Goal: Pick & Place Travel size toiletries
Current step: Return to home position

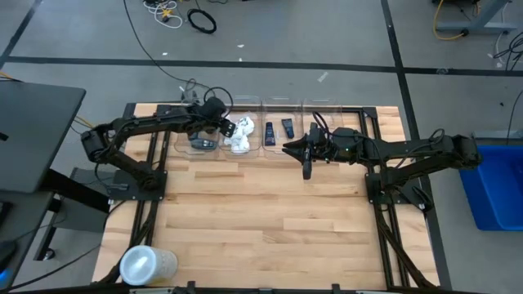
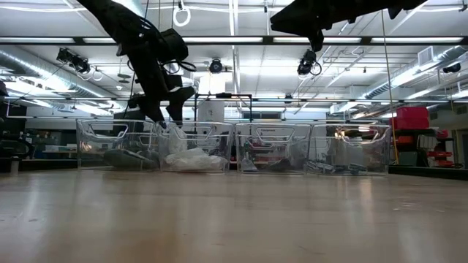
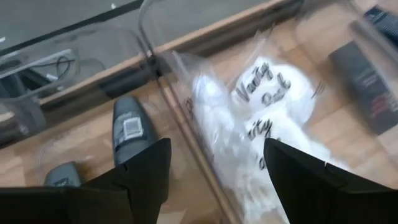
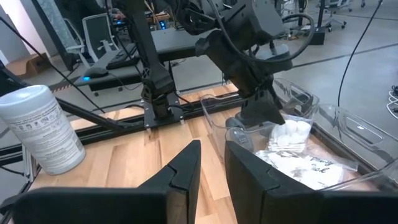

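Note:
Four clear bins [image 2: 274,131] stand in a row at the table's far edge. The leftmost holds dark grey oval cases [image 3: 129,127]. The second holds white crinkly packets [image 3: 267,106], and the third holds small black tubes [image 1: 270,131]. My left gripper [image 3: 214,171] hovers open, tilted down over the wall [image 3: 180,118] between the first two bins, one finger on each side of it, holding nothing. My right gripper [image 4: 212,165] hangs high over the table's middle [image 1: 307,167], its fingers a narrow gap apart with nothing between them.
A large white round container [image 1: 147,264] stands at the table's near left corner. Bare wooden tabletop [image 1: 261,212] stretches from the bins to the near edge. A blue crate [image 1: 498,188] sits off the table to the right. Black arm frames [image 1: 135,184] flank both sides.

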Robot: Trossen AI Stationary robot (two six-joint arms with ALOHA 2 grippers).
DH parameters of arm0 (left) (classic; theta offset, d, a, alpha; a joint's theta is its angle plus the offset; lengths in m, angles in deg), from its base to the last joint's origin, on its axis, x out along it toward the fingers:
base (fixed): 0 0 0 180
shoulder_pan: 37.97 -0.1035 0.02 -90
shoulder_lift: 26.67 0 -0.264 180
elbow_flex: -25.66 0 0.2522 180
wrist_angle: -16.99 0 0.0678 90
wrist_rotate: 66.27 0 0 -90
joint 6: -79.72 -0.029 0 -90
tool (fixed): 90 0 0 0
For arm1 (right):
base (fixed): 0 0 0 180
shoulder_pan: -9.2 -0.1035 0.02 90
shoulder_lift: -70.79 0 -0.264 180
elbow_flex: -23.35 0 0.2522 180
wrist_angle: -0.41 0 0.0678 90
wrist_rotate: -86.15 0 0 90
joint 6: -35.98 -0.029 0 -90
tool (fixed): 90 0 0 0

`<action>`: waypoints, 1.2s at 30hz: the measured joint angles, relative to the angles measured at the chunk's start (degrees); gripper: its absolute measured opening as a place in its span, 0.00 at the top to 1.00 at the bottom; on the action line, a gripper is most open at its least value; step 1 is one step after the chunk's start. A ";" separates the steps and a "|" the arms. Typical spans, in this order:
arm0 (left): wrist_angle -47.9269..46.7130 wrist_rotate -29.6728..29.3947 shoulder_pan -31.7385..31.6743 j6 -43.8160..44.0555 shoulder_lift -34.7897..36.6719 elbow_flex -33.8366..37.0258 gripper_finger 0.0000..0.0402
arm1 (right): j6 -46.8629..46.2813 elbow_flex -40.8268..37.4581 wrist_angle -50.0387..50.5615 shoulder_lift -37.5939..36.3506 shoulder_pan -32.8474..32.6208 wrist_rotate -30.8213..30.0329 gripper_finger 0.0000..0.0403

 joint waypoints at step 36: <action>-0.62 3.49 0.00 -1.05 0.09 0.01 0.81 | -0.19 0.00 0.01 0.00 -0.02 0.17 0.80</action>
